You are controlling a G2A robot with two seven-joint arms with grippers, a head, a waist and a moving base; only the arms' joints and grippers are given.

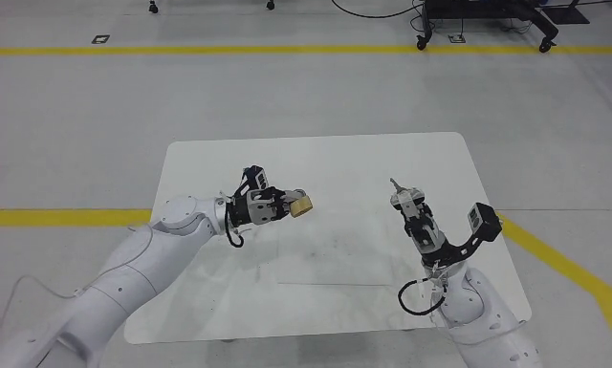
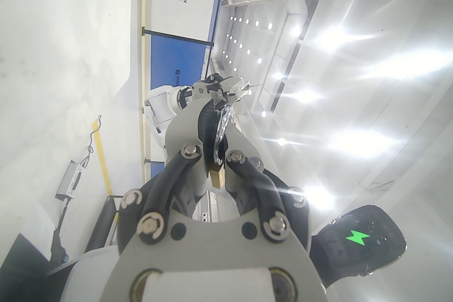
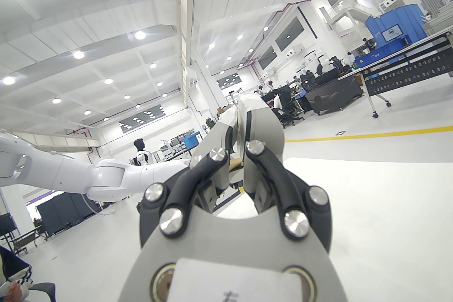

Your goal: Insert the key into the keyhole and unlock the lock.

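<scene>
While both arms are held above the white table [image 1: 382, 292], the task is judged to be at the lining-up step: lock and key are each gripped, but nothing is inserted yet. The left gripper [image 1: 287, 205] is placed over the middle of the table, and its fingers are clamped on the brass padlock [image 1: 301, 205]. In the left wrist view, the padlock [image 2: 216, 177] is seen pinched by its silvery top between the dark pads [image 2: 208, 119]. The right gripper [image 1: 406, 201] is placed toward the table's right side, well apart from the lock. Its fingers are closed on the key [image 1: 394, 185], whose thin tip is seen poking out beyond them. The keyhole itself cannot be made out. For the next move, it is judged that the keyhole face must be turned toward the key. The blade must then be matched to the slot and the gap closed slowly and straight.
</scene>
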